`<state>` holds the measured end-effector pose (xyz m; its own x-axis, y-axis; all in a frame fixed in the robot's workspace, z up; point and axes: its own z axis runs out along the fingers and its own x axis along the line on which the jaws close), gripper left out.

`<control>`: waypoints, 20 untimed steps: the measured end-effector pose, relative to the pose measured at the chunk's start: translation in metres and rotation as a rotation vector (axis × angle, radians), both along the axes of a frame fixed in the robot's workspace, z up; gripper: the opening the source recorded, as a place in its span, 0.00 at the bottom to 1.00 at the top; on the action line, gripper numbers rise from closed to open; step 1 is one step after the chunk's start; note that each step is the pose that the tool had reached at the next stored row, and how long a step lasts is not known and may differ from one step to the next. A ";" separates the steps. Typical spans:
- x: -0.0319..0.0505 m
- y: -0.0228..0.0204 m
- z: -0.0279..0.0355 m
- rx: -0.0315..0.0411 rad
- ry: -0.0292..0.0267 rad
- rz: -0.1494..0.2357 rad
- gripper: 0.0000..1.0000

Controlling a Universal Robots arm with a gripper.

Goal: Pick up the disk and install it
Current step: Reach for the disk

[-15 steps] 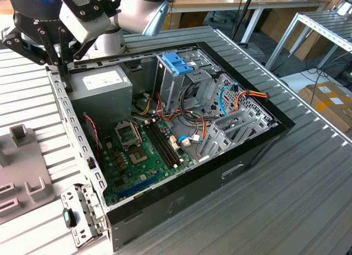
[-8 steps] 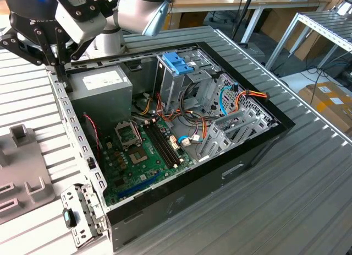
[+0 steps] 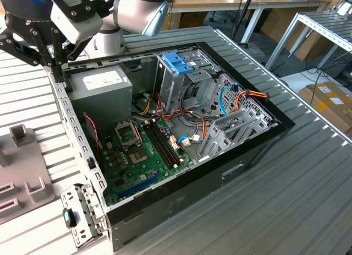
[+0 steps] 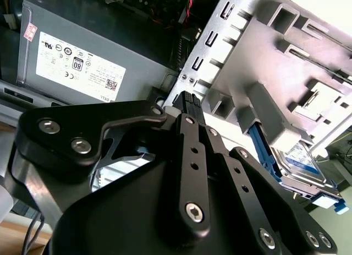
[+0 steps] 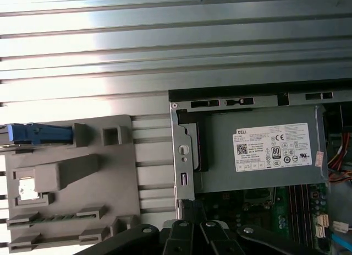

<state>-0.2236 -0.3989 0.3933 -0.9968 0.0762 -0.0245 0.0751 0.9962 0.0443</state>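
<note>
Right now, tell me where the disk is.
In the second wrist view the disk sits at the edge of the grey plastic fixture, outside the computer case.

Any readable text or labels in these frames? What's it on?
White sticker on the power supply: fine print and marks, too small to read.
Disk label: blurred, unreadable.
Small red sticker at the power supply's corner: unreadable.
</note>
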 end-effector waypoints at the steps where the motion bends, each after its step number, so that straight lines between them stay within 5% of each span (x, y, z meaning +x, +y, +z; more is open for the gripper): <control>1: -0.0004 0.0000 0.0000 0.0000 0.0000 0.000 0.11; 20: -0.0106 0.0000 0.0000 0.0000 0.0000 0.000 0.11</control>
<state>-0.2342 -0.3990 0.3933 -0.9968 0.0762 -0.0244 0.0750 0.9962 0.0444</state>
